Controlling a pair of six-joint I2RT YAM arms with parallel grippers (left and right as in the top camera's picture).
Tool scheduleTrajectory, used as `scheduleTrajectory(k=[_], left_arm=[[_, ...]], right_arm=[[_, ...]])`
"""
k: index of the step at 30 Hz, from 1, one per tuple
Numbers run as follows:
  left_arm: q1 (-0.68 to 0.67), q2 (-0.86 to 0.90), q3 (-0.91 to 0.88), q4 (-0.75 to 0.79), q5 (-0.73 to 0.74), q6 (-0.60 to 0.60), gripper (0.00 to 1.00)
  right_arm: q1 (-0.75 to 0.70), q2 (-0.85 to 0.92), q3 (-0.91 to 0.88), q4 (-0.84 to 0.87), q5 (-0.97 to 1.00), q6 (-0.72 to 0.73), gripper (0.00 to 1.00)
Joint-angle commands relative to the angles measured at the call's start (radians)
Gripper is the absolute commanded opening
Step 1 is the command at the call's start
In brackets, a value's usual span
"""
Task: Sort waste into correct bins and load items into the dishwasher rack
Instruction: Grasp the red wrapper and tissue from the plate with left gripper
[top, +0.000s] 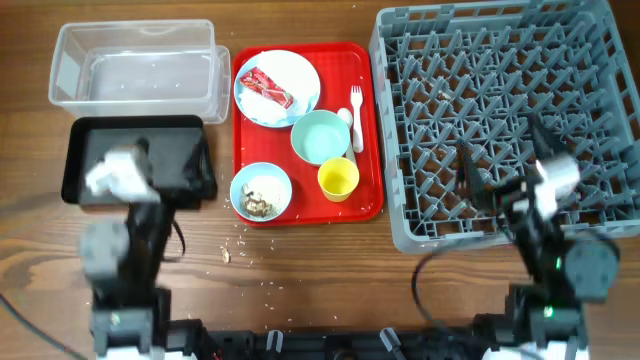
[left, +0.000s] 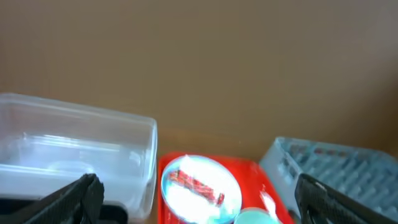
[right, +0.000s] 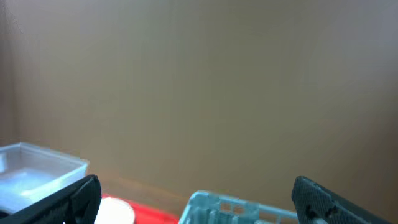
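Observation:
A pale blue plate (top: 290, 70) with a red snack wrapper (top: 265, 88) lies at the back of the flat red tray (top: 370, 150). On that tray are also a mint bowl (top: 320, 137), a bowl (top: 261, 192) with brownish food scraps, a yellow cup (top: 338, 179) and a white fork and spoon (top: 355, 105). I cannot make out the napkin. My left gripper (top: 150, 165) hangs open and empty over the black tray (top: 80, 140); its view (left: 199, 208) shows the plate (left: 200, 186). My right gripper (top: 500, 155) is open and empty (right: 199, 211) over the grey rack (top: 500, 60).
The clear tub (top: 135, 65) stands behind the black tray and shows in the left wrist view (left: 74, 149). Rice-like crumbs (top: 240, 250) lie on the wooden table in front of the red tray. The rack fills the right side.

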Motion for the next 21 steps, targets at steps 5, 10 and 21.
scheduleTrajectory(k=[5,10,21], left_arm=[[-0.058,0.658,0.687,-0.466,0.029,0.017,1.00],[-0.154,1.201,1.323,-0.917,-0.031,0.021,1.00],[-0.294,1.612,1.490,-0.841,-0.144,-0.456,0.99]], right_arm=[[-0.005,0.415,0.422,-0.338,-0.102,-0.021,1.00],[-0.005,0.636,0.686,-0.699,-0.097,-0.057,0.99],[-0.005,0.722,0.731,-0.868,-0.137,-0.062,1.00]])
